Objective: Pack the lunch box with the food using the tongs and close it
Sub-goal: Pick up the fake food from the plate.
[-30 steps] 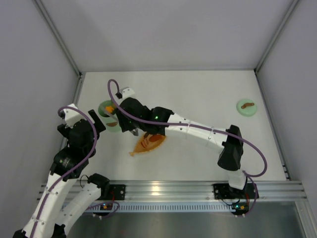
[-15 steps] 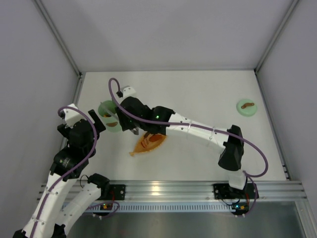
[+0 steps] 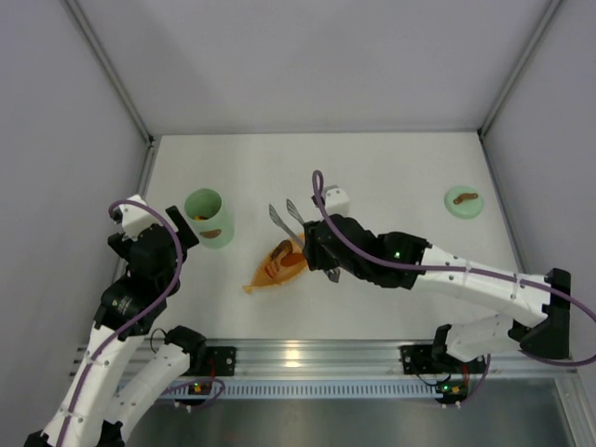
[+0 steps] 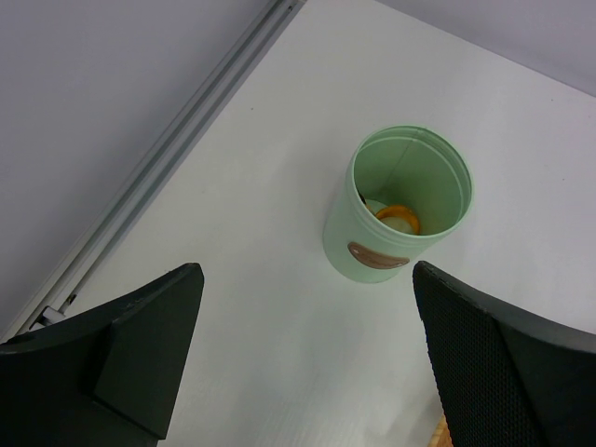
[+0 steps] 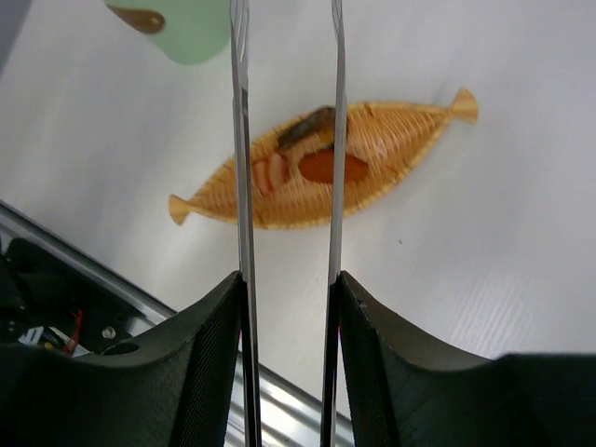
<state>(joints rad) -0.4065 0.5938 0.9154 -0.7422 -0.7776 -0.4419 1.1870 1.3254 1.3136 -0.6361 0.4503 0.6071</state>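
The mint-green lunch box (image 3: 207, 216) stands open at the left, and the left wrist view shows an orange and a white piece inside the lunch box (image 4: 399, 209). Its lid (image 3: 463, 200) lies far right. My right gripper (image 3: 315, 244) is shut on the tongs (image 3: 284, 217), whose two arms (image 5: 240, 140) stay apart with nothing between them, above the orange tray (image 5: 391, 130). On the tray lies food: a dark piece (image 5: 307, 126), an orange-red piece (image 5: 312, 168) and a striped white piece (image 5: 270, 172). My left gripper (image 4: 305, 279) hangs open just short of the lunch box.
The orange leaf-shaped tray (image 3: 279, 265) lies between the two arms near the table's middle. A metal rail (image 3: 307, 356) runs along the near edge, and grey walls close in the left, back and right sides.
My right arm has swung back to the right, carrying the tongs away from the lunch box to above the tray. The lunch box now stands uncovered. The left arm has not moved.
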